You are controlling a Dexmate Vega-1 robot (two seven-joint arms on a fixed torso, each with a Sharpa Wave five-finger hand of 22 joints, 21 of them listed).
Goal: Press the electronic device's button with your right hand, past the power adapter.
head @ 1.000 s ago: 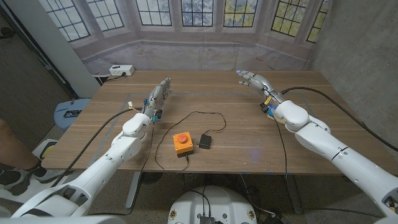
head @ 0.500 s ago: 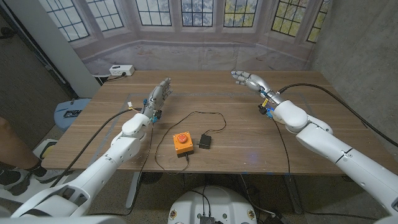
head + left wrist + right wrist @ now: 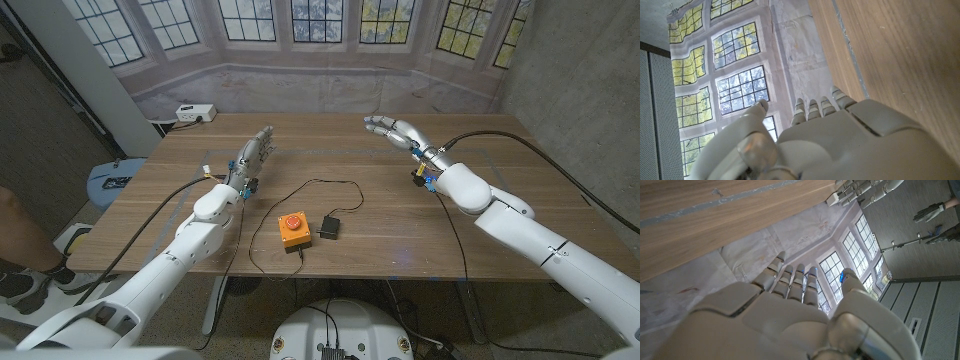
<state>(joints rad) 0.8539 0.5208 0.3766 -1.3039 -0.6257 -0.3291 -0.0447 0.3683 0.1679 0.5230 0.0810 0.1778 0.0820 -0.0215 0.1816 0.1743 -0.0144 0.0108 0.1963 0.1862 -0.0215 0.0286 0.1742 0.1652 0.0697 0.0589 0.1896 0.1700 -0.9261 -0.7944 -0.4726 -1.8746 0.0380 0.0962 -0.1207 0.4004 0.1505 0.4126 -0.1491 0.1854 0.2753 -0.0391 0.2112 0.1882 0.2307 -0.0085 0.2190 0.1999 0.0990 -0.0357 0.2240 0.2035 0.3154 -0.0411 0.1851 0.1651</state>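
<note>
The electronic device is a small orange box (image 3: 291,229) with a red round button (image 3: 292,221) on top, near the table's front edge. A black power adapter (image 3: 329,227) lies just to its right, its thin black cable (image 3: 330,184) looping back across the table. My right hand (image 3: 395,131) hovers over the far right part of the table, fingers apart and holding nothing, well behind and to the right of the adapter. My left hand (image 3: 257,150) stands at the far left, fingers stretched and empty. In the wrist views each hand (image 3: 840,135) (image 3: 785,310) shows outstretched fingers.
The wooden table (image 3: 520,210) ends at a far edge with a painted window backdrop (image 3: 300,40) behind. A white power strip (image 3: 195,113) sits on the back left corner. Black cables (image 3: 520,150) trail from both arms. A person's leg (image 3: 15,215) shows at the left edge.
My right hand has swung leftward over the far side of the table, toward the middle. The left hand, the device and the adapter have not moved.
</note>
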